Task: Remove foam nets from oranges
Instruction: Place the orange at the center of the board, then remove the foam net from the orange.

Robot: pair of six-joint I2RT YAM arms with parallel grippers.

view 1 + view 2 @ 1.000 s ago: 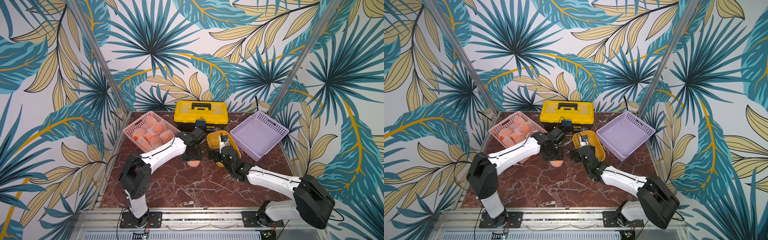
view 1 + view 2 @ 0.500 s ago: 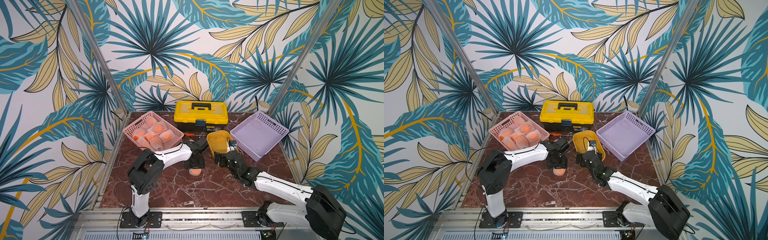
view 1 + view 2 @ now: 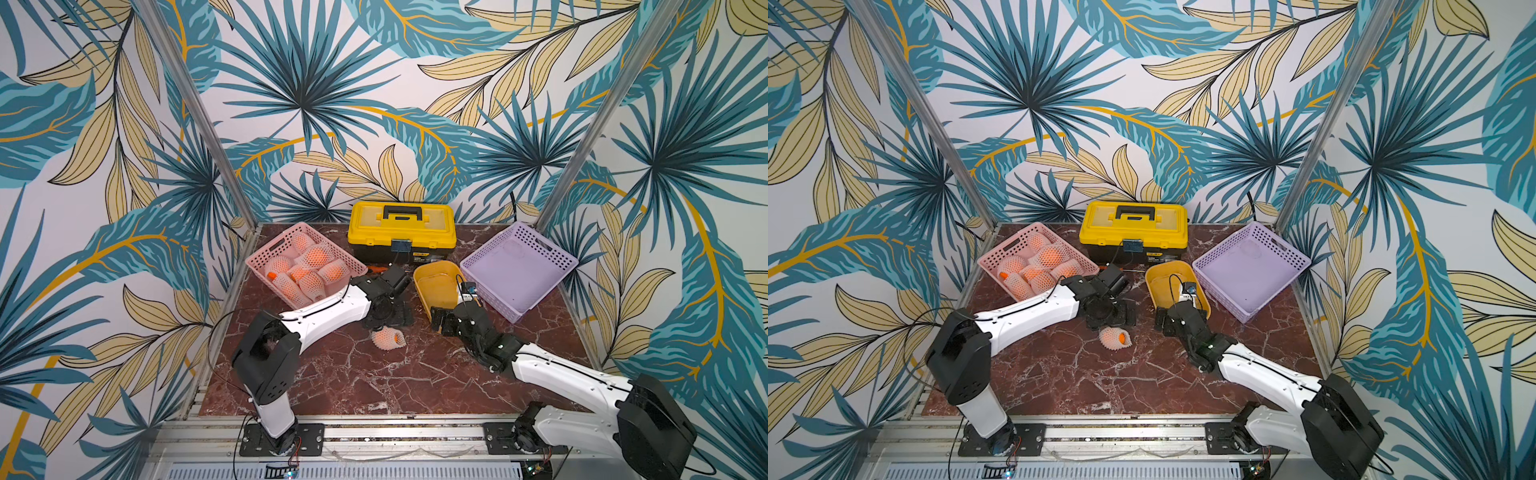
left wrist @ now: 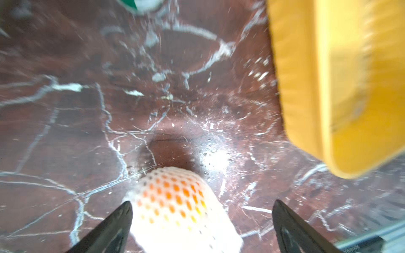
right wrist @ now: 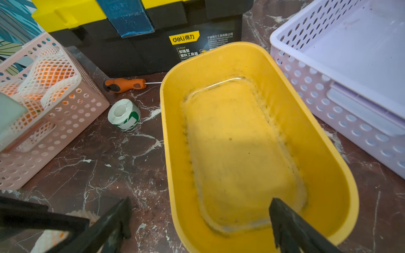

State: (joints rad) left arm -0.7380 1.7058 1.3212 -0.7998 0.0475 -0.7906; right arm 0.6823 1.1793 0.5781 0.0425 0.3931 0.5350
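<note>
**Desk:** What sits at the centre?

**Photographer:** One orange (image 3: 398,340) in its white foam net (image 3: 383,337) lies on its side on the red marble table (image 3: 332,374). Bare peel shows at the net's open end.

**Desk:** And the arms?

**Photographer:** The left gripper (image 4: 201,204) hangs just above the fruit with its fingers (image 4: 116,225) spread wide, gripping nothing. The net lies between them, close to one and well apart from the other. The right gripper (image 5: 199,201), equally wide and empty, hovers over the near end of a yellow tub (image 5: 236,142).

**Desk:** The surroundings?

**Photographer:** More netted oranges (image 3: 309,270) fill the pink basket (image 3: 274,247) beside a yellow toolbox (image 3: 401,228). A purple basket (image 3: 519,270) stands just beyond the tub. An orange-handled screwdriver (image 5: 125,85) and a tape roll (image 5: 123,114) lie between the pink basket and the tub.
</note>
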